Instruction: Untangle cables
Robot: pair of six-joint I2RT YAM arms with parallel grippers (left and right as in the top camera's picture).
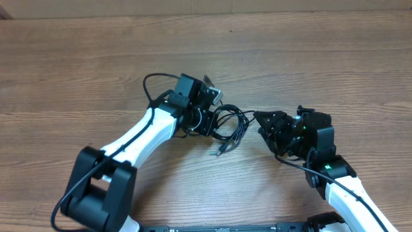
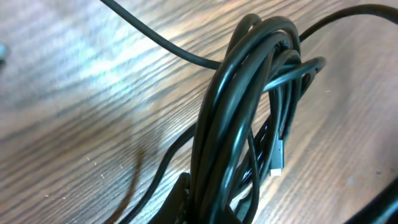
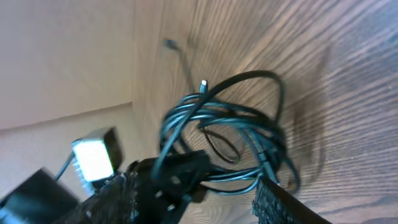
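Observation:
A tangled bundle of thin black cables [image 1: 230,124] is held up over the table's middle, with small plug ends [image 1: 221,151] trailing toward the front. My left gripper [image 1: 205,121] is shut on the bundle's left side. In the left wrist view the coil [image 2: 249,106] rises from between the fingers [image 2: 180,202], and a silvery-tipped plug [image 2: 277,167] hangs inside it. My right gripper [image 1: 262,122] stands open at the bundle's right edge. In the right wrist view its textured fingers [image 3: 283,205] are apart, with the cables [image 3: 230,127] just ahead of them and nothing pinched.
The wooden table [image 1: 96,58] stretches wide to the left and back. A thin black loop [image 1: 153,80] arcs out behind the left wrist. The arm bases [image 1: 96,193] stand along the front edge. The left wrist's bright light [image 3: 93,157] shows in the right wrist view.

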